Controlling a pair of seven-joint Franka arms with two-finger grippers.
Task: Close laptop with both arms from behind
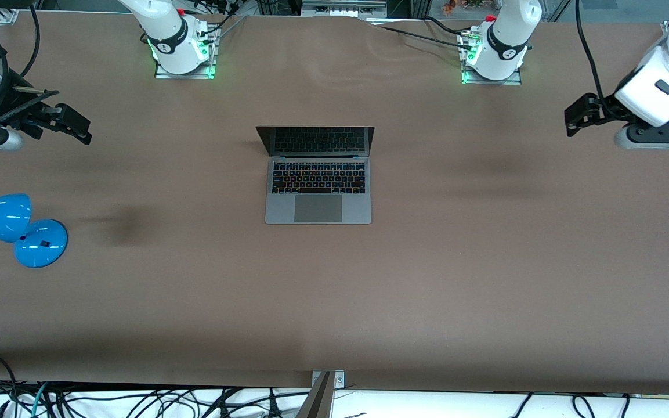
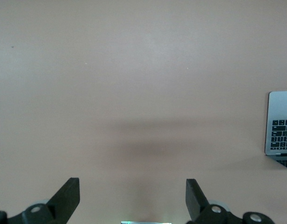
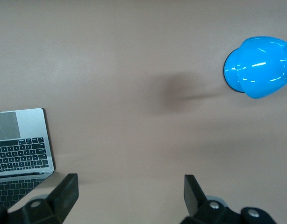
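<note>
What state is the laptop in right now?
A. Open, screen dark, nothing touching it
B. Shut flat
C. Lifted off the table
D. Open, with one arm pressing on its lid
A: the laptop sits open with a dark screen, and both the left gripper and the right gripper hang well off to its sides.

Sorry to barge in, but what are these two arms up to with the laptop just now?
Nothing is being handled yet. The laptop sits open mid-table, its screen upright on the side toward the arm bases. The left pincer and right pincer hang open over bare table at their own ends, well apart from it. A blue lamp stands at the right arm's end.
</note>
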